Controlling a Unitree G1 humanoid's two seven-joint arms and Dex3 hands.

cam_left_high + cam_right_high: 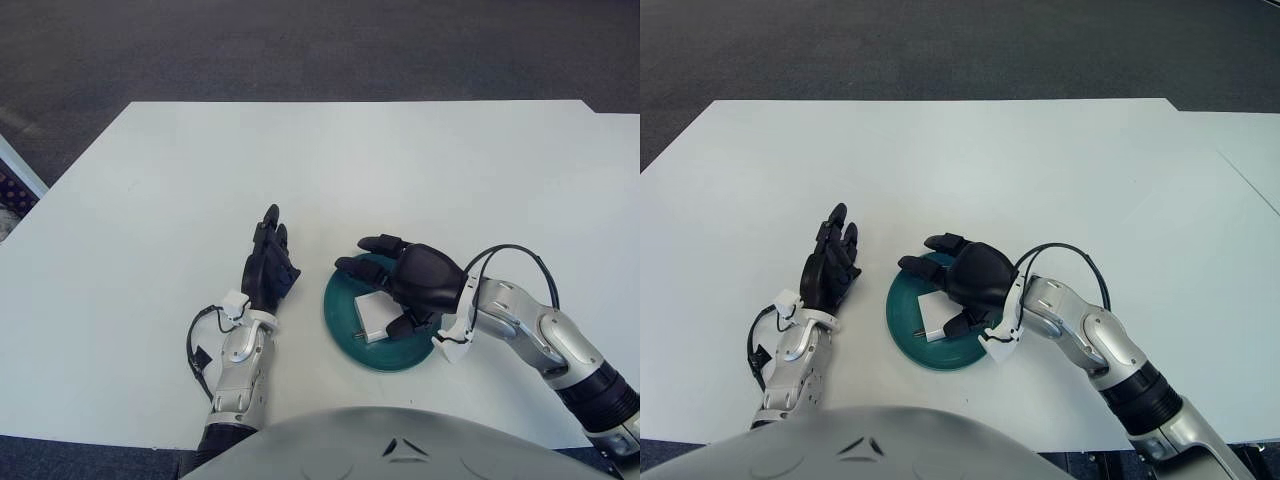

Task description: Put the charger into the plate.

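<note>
Covering the plate's [345, 325] far right rim, the right hand [412, 280] hovers with fingers spread, gripping nothing. Just beneath its palm lies the boxy white charger [373, 318], inside the round green plate. Left of the plate, the left hand [268, 270] shows open above the matte white table [330, 170]

Light is bright and even, falling from overhead and spreading softly across the white worktop [400, 170], which shows no hard glare. Shadows are faint and short: a thin grey rim hugs the near edge of the green plate [345, 330], and a soft one lies under the right hand [415, 278] over that plate. The dark floor [300, 50] beyond the worktop stays dim. Focus is sharp throughout, with no motion blur. The worktop's far edge looks straight.
</note>
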